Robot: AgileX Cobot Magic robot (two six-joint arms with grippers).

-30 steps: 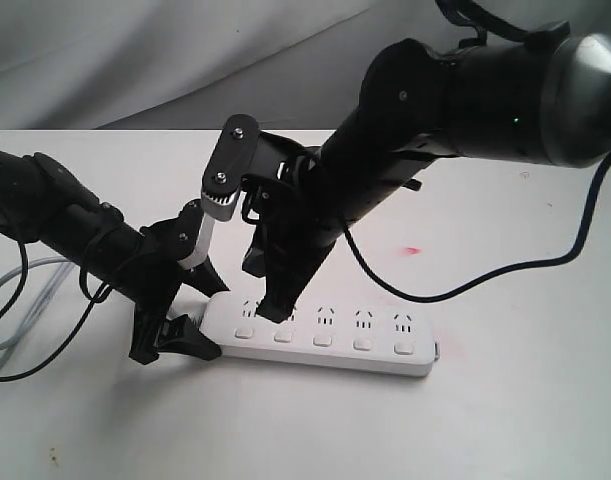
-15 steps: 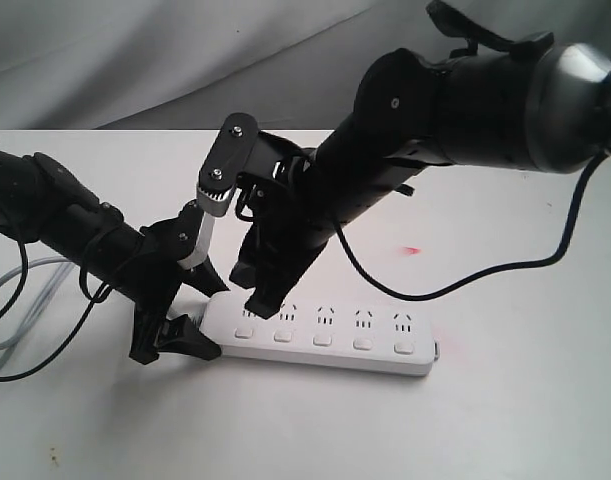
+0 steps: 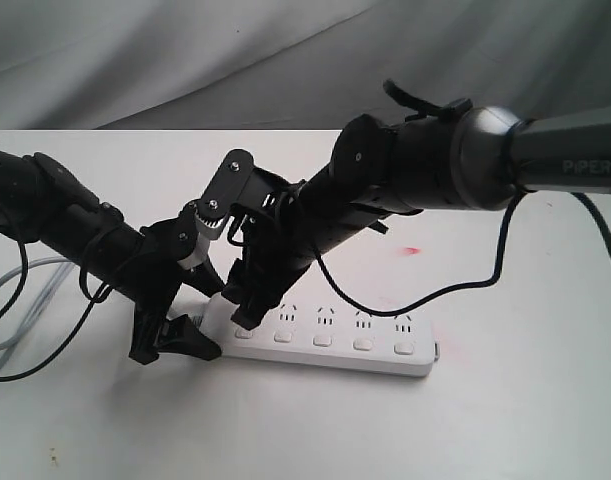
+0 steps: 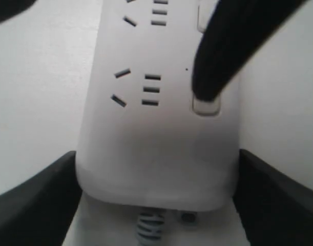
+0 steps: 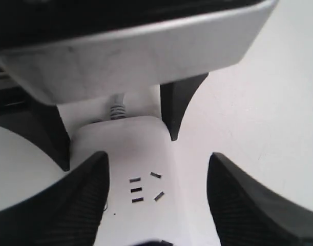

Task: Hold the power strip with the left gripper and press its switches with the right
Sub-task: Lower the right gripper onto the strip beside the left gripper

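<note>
The white power strip (image 3: 325,345) lies flat on the white table with its row of switches (image 3: 323,340) along the near edge. My left gripper (image 3: 205,318) is shut on the strip's cord end; its black fingers (image 4: 33,197) press against both sides of the power strip (image 4: 156,133). My right gripper (image 3: 228,265) stands open above that same end. One black finger (image 4: 210,66) holds its tip above the switch (image 4: 206,106) nearest the cord, and the other, screwed finger (image 3: 225,185) is raised. From the right wrist, both fingers (image 5: 69,200) straddle the power strip (image 5: 141,154).
The grey cord (image 3: 15,290) trails off the left end, beside loose black cables (image 3: 45,355). A small red mark (image 3: 413,249) lies on the table behind the strip. The right arm's black cable (image 3: 455,285) hangs over the strip's right half.
The right gripper has gone from shut to open. It has shifted left along the strip from the second switch to the first, and its arm has dropped lower. The left gripper has not moved.
</note>
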